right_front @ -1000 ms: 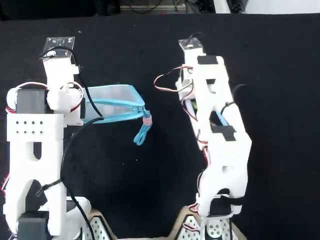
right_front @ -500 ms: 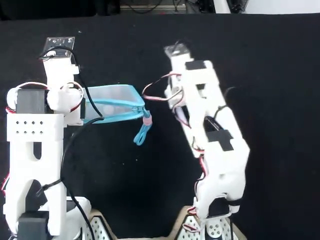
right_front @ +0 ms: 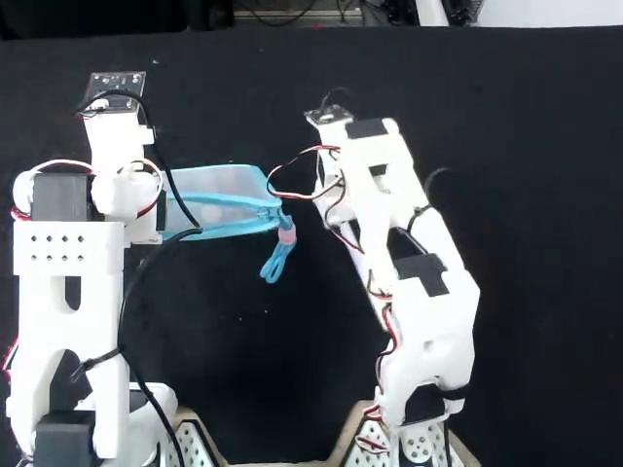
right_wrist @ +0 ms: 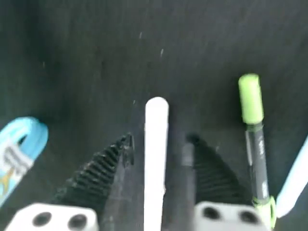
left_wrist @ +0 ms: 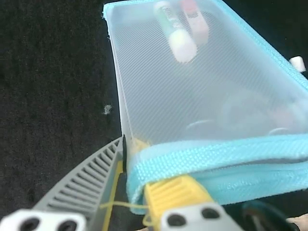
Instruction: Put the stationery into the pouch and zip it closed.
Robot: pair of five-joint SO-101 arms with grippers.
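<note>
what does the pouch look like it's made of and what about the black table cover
The pouch looks like translucent, finely ribbed plastic mesh; stationery shows through blurred. Its blue edge band seems woven fabric tape. The table cover looks like matte black cloth, with lint specks.

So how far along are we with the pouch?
Done: two items lie inside the pouch, whose corner the left gripper pinches. In hand: the open right gripper straddles a white pen, not yet gripped. Left: that pen, the green pen and pale blue stick beside it, then the zip.
</note>
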